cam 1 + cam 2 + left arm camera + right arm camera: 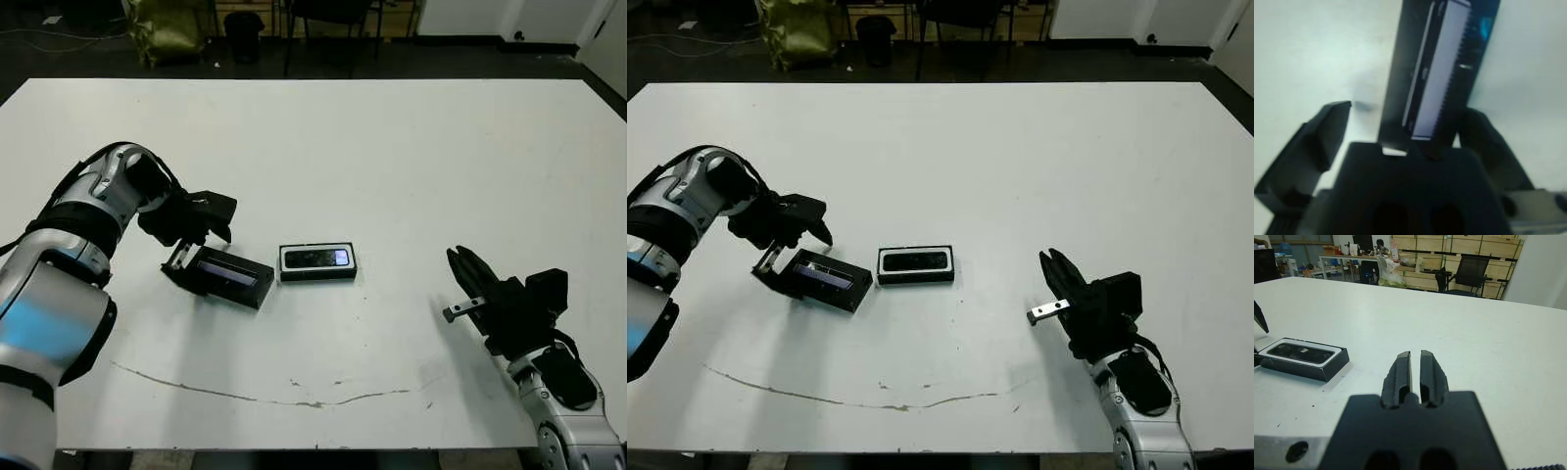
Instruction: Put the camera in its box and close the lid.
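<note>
Head views: the white table (392,147) carried a thin dark scratch line (245,397) near its front edge; a dark floor and chair legs lay beyond the far edge. Nothing stood between the items. The small shallow black box with white lining (317,262) sat at mid-table with the slim black bar-shaped camera (315,258) lying inside it. Just to its left, the flat black lid with a glossy bluish window strip (233,277) rested tilted on the table. The left gripper (191,250) reached in from the left, bent down over the lid's outer end. The right gripper (465,269) hovered well to the right of the box, clear of everything.

Left wrist view: the left gripper's fingers (1322,142) stood spread either side of the lid (1437,78), not clamped.

Right wrist view: the right gripper's fingers (1399,374) were nearly together, holding nothing; the box (1303,357) lay apart from them.
</note>
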